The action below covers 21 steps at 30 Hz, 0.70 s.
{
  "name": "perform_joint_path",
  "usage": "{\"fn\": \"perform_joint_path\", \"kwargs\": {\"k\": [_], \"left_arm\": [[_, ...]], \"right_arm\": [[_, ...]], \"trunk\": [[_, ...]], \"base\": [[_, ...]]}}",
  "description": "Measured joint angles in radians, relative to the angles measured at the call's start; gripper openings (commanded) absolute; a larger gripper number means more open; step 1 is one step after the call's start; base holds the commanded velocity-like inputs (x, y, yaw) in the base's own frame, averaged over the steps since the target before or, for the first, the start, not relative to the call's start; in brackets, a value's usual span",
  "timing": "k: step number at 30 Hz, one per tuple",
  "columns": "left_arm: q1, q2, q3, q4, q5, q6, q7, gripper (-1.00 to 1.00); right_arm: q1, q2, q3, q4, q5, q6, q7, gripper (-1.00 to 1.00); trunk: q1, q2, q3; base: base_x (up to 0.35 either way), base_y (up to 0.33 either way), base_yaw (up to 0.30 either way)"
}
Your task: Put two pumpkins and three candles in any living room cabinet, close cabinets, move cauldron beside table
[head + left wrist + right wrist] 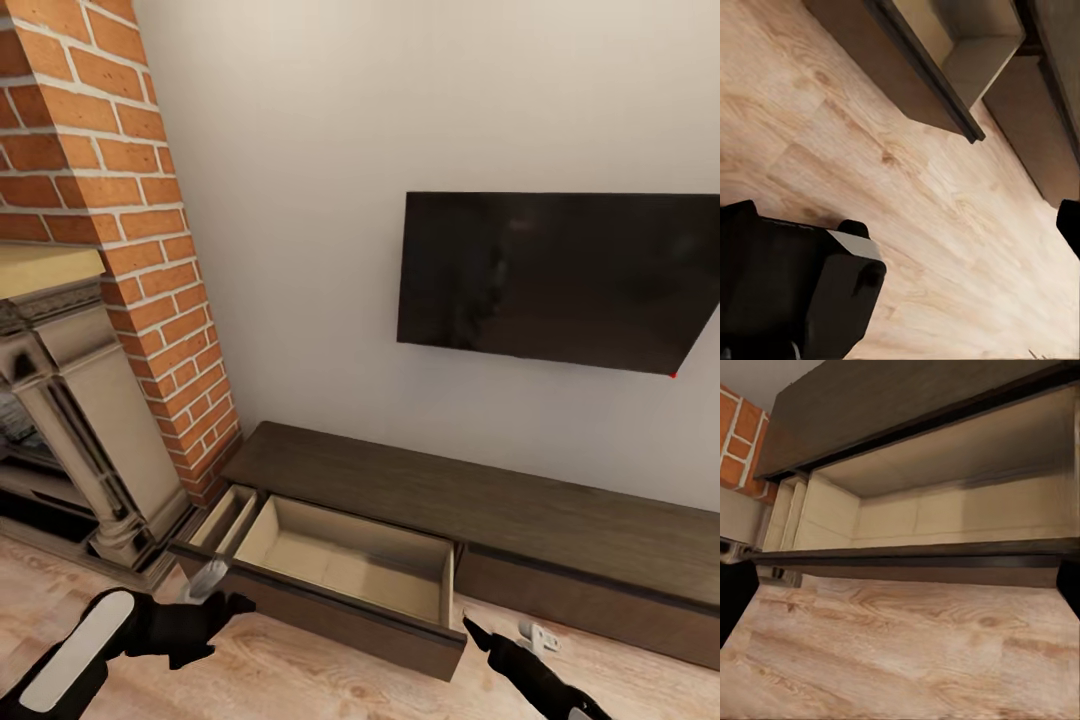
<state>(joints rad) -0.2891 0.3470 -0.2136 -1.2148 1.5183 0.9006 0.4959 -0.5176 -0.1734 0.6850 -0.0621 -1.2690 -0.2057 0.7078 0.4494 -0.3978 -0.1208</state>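
Wood floor (pixel 300 670) had plenty of bare room before one long cabinet (pixel 480 500); one drawer (pixel 350 560) stood open, hollow. Left hand (pixel 215 610) and right hand (pixel 480 635) hovered low, grip state unclear.

Left arm (pixel 75 650) enters low, forearm angled inward, black with a white panel. Left gripper (pixel 222 608) points forward; finger spread unclear. Right arm (pixel 545 680) enters low. Right gripper (pixel 478 633) angles up and inward; its fingers (pixel 735 600) sit wide apart, nothing between.
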Motion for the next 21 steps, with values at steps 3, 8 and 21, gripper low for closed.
{"fn": "perform_joint_path", "kwargs": {"k": [3, 8, 21], "left_arm": [[0.000, -0.025, 0.003, 0.049, -0.157, -0.069, -0.005, 1.00], [0.000, -0.068, -0.004, 0.154, -0.323, -0.192, -0.008, 1.00], [0.011, -0.114, -0.004, 0.265, -0.434, -0.410, -0.015, 1.00]], "right_arm": [[0.000, 0.005, 0.000, -0.006, 0.062, -0.002, -0.157, 1.00], [0.000, 0.048, 0.002, -0.014, 0.133, -0.002, -0.386, 1.00], [0.000, 0.073, 0.001, -0.015, 0.176, 0.007, -0.484, 1.00]], "trunk": [[0.000, 0.000, 0.000], [0.000, 0.000, 0.000], [0.000, 0.000, 0.000]], "base": [[0.000, 0.000, 0.003], [0.000, 0.000, 0.000], [-0.004, 0.000, 0.000]]}}
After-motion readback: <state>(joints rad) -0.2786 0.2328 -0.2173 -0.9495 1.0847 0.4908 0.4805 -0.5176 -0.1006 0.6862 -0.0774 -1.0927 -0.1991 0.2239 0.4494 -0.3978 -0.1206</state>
